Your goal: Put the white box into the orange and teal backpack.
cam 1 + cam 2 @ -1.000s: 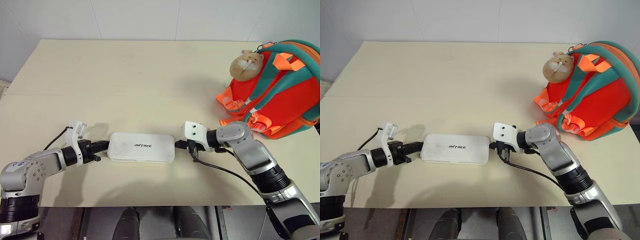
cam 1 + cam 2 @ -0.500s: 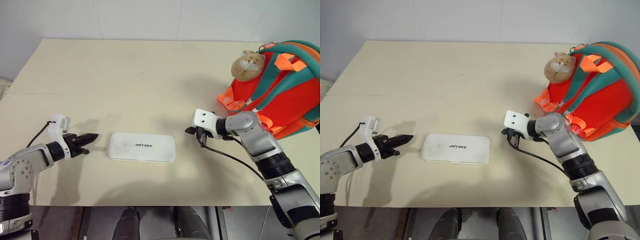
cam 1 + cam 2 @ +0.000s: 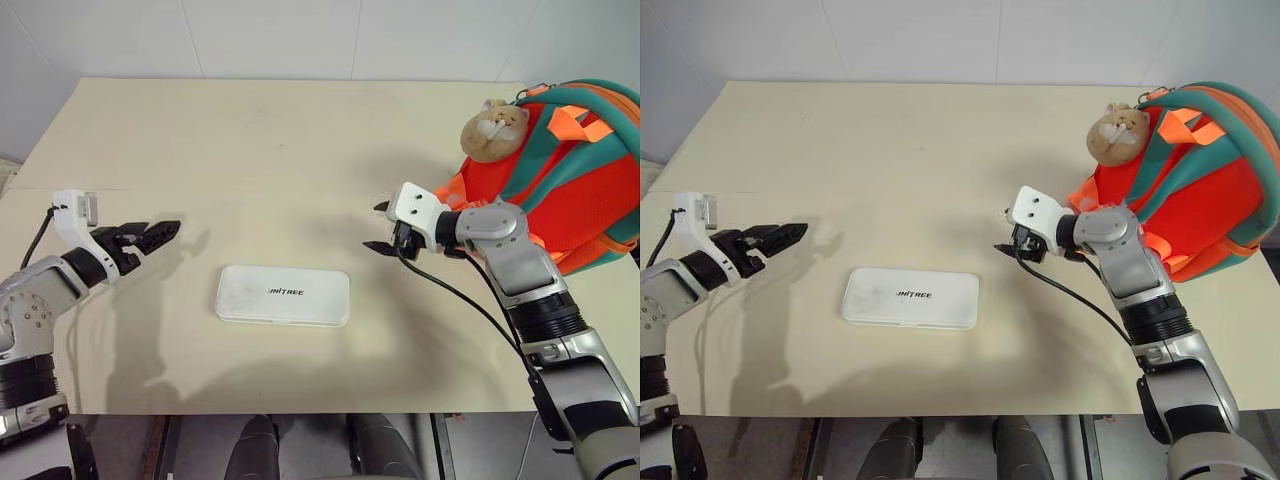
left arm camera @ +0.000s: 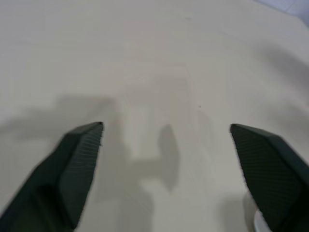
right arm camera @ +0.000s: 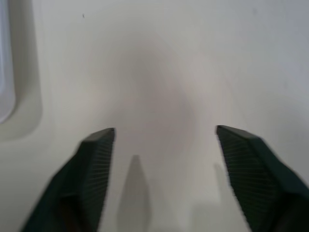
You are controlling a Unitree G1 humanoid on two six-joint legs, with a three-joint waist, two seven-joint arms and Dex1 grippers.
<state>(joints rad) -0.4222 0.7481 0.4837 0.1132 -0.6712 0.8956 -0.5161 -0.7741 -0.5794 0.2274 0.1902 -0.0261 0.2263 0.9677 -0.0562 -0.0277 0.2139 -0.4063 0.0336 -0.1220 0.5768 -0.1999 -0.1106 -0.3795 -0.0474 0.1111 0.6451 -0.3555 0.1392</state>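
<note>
Table (image 3: 300, 150): both grippers now off white box (image 3: 283, 295).

Bright even overhead light, soft arm shadows on the table (image 3: 300, 150), wrist views blurred

White box (image 3: 910, 298) lay flat on beige table (image 3: 940, 150), untouched, dark lettering up. Left gripper (image 3: 790, 234) hovered apart to its left, fingers parted. Right gripper (image 3: 1006, 232) hovered between box and orange and teal backpack (image 3: 1185, 195), fingers spread. Plush charm (image 3: 1113, 133) hung on backpack.
</note>
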